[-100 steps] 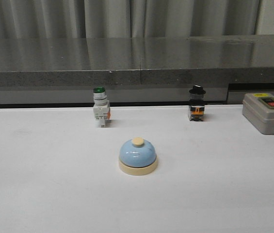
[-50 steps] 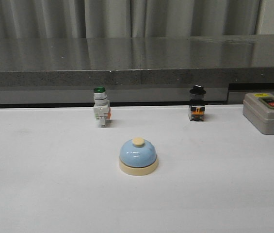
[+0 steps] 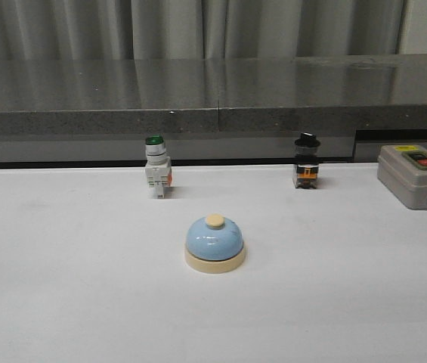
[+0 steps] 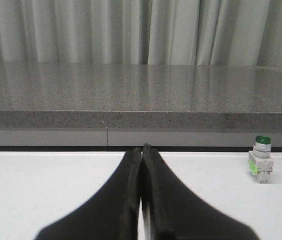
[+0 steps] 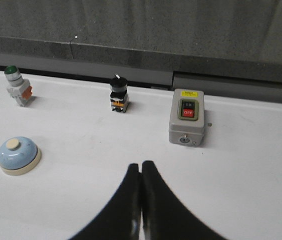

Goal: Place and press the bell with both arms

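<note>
We are seeing the small glossy light-blue dome bell [image 3: 215, 243] with its cream base sitting upright on the white table [image 3: 62, 302], in front of and between the green-capped white pushbutton switch [image 3: 156, 167] and the black-capped switch [image 3: 306, 162]. Our left black pointed pincer [image 4: 141, 152] is staying clenched on nothing, the bell out of its view. Our right pincer [image 5: 141, 165], likewise clenched and empty, is hovering well apart from the bell.

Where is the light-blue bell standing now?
In the front view, the glossy light-blue dome bell stands mid-table, nearer than the green-capped white pushbutton switch and black-capped switch.
</note>
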`<state>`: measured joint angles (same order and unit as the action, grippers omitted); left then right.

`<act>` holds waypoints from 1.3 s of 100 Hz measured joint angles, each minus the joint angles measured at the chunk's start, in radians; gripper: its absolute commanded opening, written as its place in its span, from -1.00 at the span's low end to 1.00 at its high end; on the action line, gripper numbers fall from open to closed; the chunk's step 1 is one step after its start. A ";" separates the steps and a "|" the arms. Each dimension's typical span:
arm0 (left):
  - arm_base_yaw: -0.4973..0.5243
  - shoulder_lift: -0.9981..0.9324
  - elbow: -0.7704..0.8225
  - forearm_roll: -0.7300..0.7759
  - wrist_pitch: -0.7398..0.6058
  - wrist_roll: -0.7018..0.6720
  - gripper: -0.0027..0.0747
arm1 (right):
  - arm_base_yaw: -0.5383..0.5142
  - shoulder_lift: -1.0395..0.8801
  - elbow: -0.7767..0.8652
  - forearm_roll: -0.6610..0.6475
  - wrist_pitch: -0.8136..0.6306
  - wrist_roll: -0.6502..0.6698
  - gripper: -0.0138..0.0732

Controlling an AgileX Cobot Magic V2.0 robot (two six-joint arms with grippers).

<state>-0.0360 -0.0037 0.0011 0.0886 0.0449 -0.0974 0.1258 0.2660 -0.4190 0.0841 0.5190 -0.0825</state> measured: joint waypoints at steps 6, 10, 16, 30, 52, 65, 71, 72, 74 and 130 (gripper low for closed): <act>0.000 0.000 0.000 0.000 0.000 0.000 -0.98 | 0.000 -0.040 0.040 -0.004 -0.040 0.000 -0.82; 0.000 0.000 0.000 0.000 0.000 0.000 -0.98 | 0.000 -0.073 0.070 -0.008 -0.063 0.000 -0.82; 0.000 0.000 0.000 0.000 0.000 0.000 -0.98 | 0.000 -0.127 0.112 -0.013 -0.110 0.000 -0.82; 0.000 0.000 0.000 0.000 0.000 0.000 -0.98 | -0.020 -0.236 0.216 -0.017 -0.198 0.006 -0.82; 0.000 0.000 0.000 0.000 -0.002 0.000 -0.98 | -0.093 -0.277 0.342 -0.027 -0.266 0.054 -0.82; 0.000 0.000 0.000 0.000 -0.002 0.000 -0.98 | -0.104 -0.277 0.389 -0.030 -0.316 0.060 -0.82; 0.000 0.000 0.000 0.000 -0.002 0.000 -0.98 | -0.104 -0.277 0.409 -0.030 -0.338 0.061 -0.82; 0.000 0.000 0.000 0.000 -0.002 0.000 -0.98 | -0.104 -0.277 0.410 -0.030 -0.345 0.061 -0.82; 0.000 0.000 0.000 0.000 -0.002 0.000 -0.98 | -0.104 -0.277 0.416 -0.030 -0.354 0.061 -0.82; 0.000 0.000 0.000 0.000 -0.002 0.000 -0.98 | -0.104 -0.277 0.446 -0.033 -0.433 0.062 -0.82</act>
<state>-0.0360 -0.0037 0.0011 0.0886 0.0427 -0.0974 0.0222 -0.0105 0.0271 0.0510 0.0857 -0.0203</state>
